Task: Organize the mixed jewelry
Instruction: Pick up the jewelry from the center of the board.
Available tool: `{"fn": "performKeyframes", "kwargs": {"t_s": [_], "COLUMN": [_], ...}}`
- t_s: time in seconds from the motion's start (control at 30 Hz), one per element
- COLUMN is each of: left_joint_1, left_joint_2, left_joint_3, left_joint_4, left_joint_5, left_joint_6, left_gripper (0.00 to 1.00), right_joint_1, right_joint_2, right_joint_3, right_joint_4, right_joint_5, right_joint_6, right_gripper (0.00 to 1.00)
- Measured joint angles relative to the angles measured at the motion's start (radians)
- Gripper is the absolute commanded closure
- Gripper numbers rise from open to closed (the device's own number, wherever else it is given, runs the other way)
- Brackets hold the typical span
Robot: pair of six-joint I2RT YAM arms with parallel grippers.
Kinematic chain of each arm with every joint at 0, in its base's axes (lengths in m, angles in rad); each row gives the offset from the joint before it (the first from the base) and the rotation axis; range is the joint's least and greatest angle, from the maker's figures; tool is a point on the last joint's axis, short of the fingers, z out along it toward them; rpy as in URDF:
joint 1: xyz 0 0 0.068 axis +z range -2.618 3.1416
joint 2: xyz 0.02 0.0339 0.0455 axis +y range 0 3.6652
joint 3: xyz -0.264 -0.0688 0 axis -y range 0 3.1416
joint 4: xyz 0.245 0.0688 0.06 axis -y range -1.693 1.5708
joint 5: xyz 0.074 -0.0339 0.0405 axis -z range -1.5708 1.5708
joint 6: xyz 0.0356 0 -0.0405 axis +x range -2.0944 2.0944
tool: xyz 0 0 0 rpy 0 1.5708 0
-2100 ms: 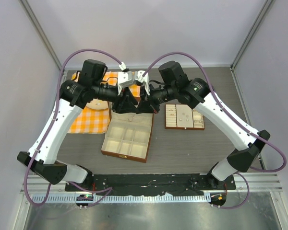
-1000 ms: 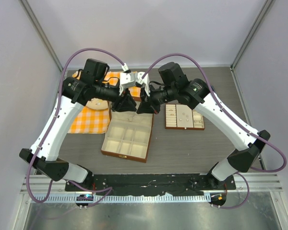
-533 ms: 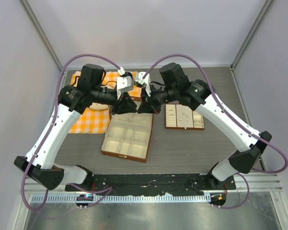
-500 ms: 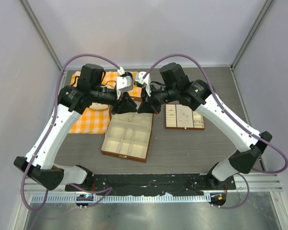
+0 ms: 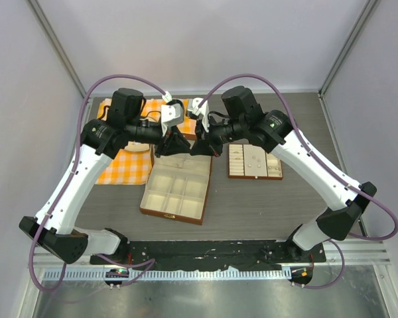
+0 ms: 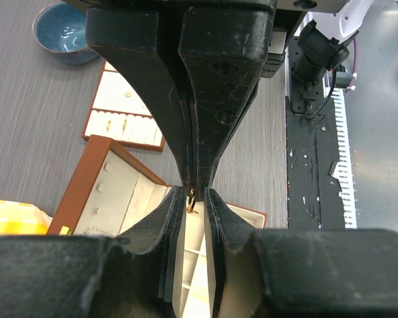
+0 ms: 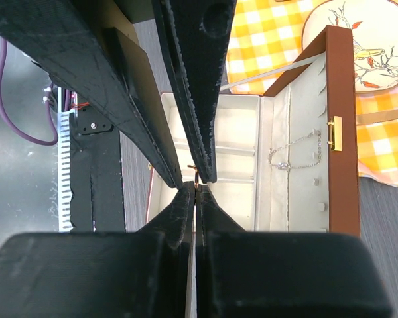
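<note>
Right tool [image 7: 196, 188] pinches the tiny gold ring [image 7: 196, 173], likely light, hard and slippery; left tool [image 6: 192, 196] stands slightly parted around its free rim.

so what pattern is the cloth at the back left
Orange-and-white check; the cloth shows best in the top external view.

1. tiny gold ring [image 6: 192, 201]: hangs in mid-air, pinched at the closed tips of the right gripper [image 7: 195, 187].
2. thin silver chain necklace [image 7: 293, 154]: small pendant, lies draped across the cream lining inside the brown box [image 7: 341, 99] lid.
</note>
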Motion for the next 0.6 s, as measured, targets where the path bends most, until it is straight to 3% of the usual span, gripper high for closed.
{"fn": "performKeyframes", "kwargs": {"t_s": [0.17, 0.6], "left_joint_1": [0.0, 0.0], "left_joint_2": [0.0, 0.0], "left_joint_3": [0.0, -0.01], "left_joint_4": [0.003, 0.034], "left_joint_5": [0.0, 0.015], "left_joint_6": [-0.003, -0.005], "left_gripper": [0.91, 1.0], "right_joint_1": [0.0, -0.003], "right_joint_2": [0.0, -0.009], "right_joint_3": [0.0, 0.0], "right_joint_4": [0.001, -0.001], "right_joint_5": [0.001, 0.006], "right_joint_6": [0.0, 0.004], "right_gripper": [0.99, 0.99]}}
